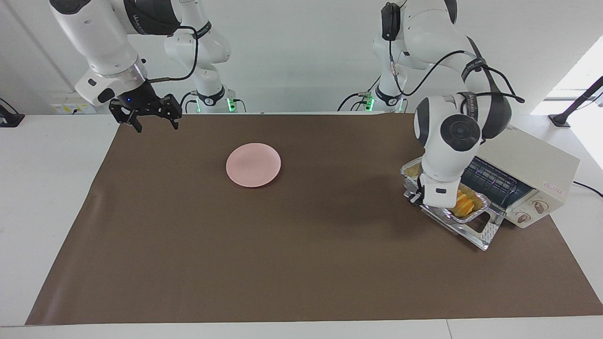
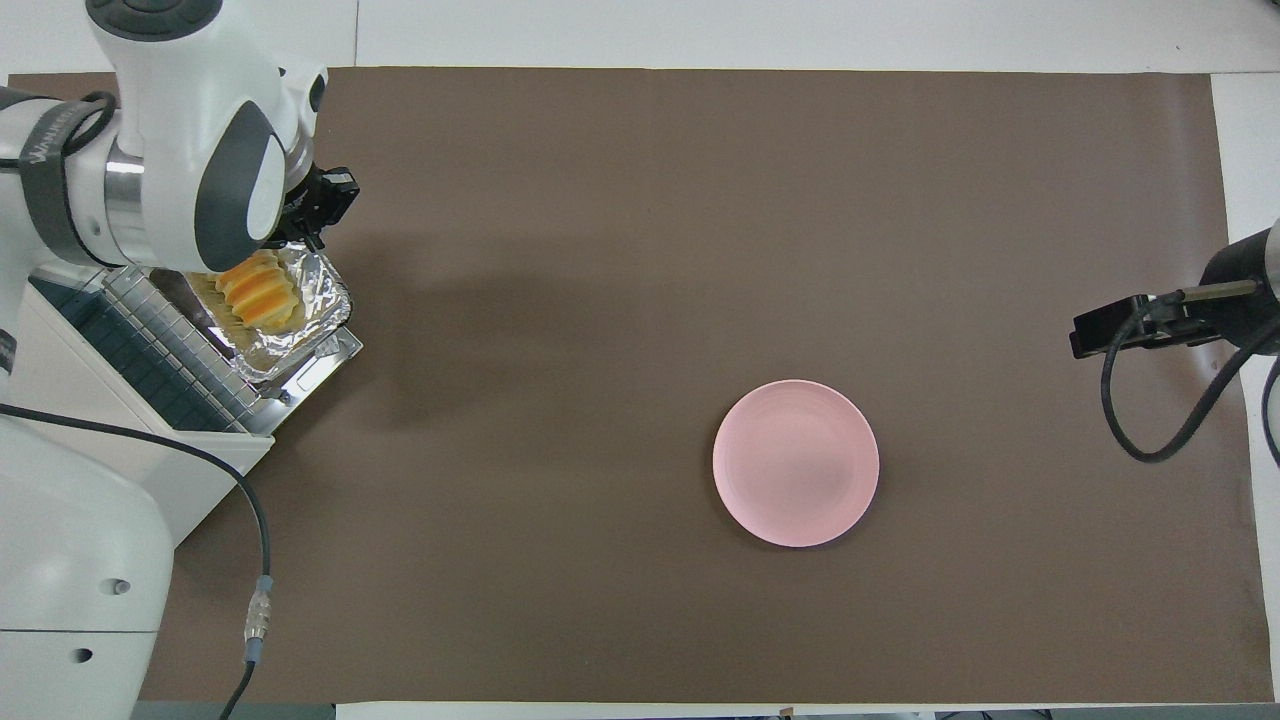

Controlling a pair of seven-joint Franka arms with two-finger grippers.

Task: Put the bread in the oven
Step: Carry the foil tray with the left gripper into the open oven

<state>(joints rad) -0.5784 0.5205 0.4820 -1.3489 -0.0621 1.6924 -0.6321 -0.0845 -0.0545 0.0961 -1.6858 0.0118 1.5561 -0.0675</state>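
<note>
Nearest the facing camera, the bare brown mat (image 1: 282,263) is stretching toward us, and on it, nearer the robots, a pink plate (image 1: 253,165) is sitting with nothing on it. At the left arm's end of the table we are looking at the oven (image 1: 532,181), its glass door (image 1: 476,230) dropped flat and its wire rack (image 1: 492,181) showing. A foil tray (image 2: 300,325) is resting on that open door, just in front of the rack, and the bread (image 2: 258,292) is lying in the tray. We are judging that the tray is serving as a carrier, so the loaf can be slid in without being pinched directly.

The left arm is bending down steeply over the door, its wrist pointing downward and its left gripper (image 1: 417,195) sitting at the tray's edge away from the oven mouth, as if placed to push. We cannot tell whether its fingers are apart or together, since the wrist is hiding them. The right arm is waiting, its right gripper (image 1: 153,121) hanging above the mat's edge at its own end, fingers spread and holding nothing.
</note>
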